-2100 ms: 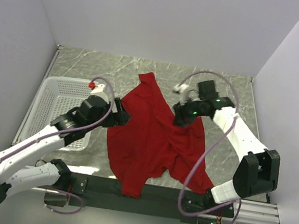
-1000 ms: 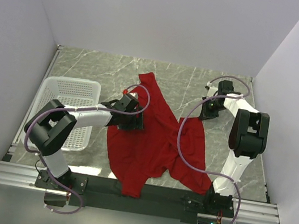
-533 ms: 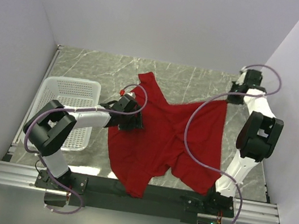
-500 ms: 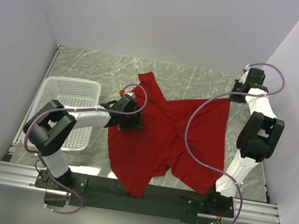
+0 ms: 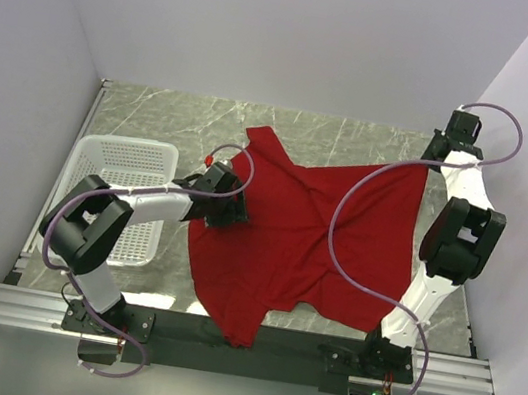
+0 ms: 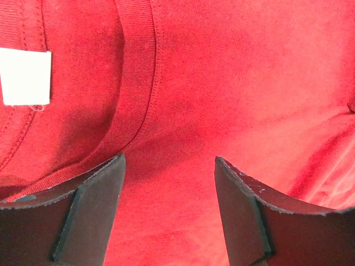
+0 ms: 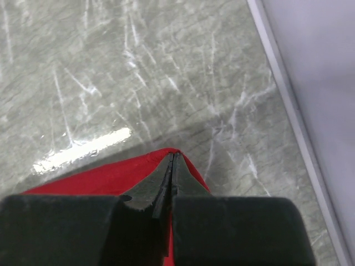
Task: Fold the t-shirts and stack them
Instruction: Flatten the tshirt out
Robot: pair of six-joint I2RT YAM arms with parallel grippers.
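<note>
The deep-red t-shirt (image 5: 298,239) lies spread on the marble table, and its near hem hangs over the front rail. My left gripper (image 5: 229,214) rests low on the shirt's left side. In the left wrist view this left gripper (image 6: 169,185) is open, its jaws straddling flat cloth just below the ribbed collar (image 6: 136,83) and the white neck tag (image 6: 25,76). My right gripper (image 5: 434,159) is at the back right, shut on a corner of the t-shirt (image 7: 100,178) and pulling it taut. The right gripper's tips (image 7: 173,158) pinch the red edge well above the table.
A white mesh basket (image 5: 126,143) sits at the left side of the table, beside the left arm. White walls enclose the table, and the right wall (image 7: 321,66) is close to the right gripper. Bare marble (image 5: 345,135) shows behind the shirt.
The right gripper has carried the shirt corner farther toward the back right, spreading the right side of the cloth wider. The left gripper has stayed almost still on the shirt.
</note>
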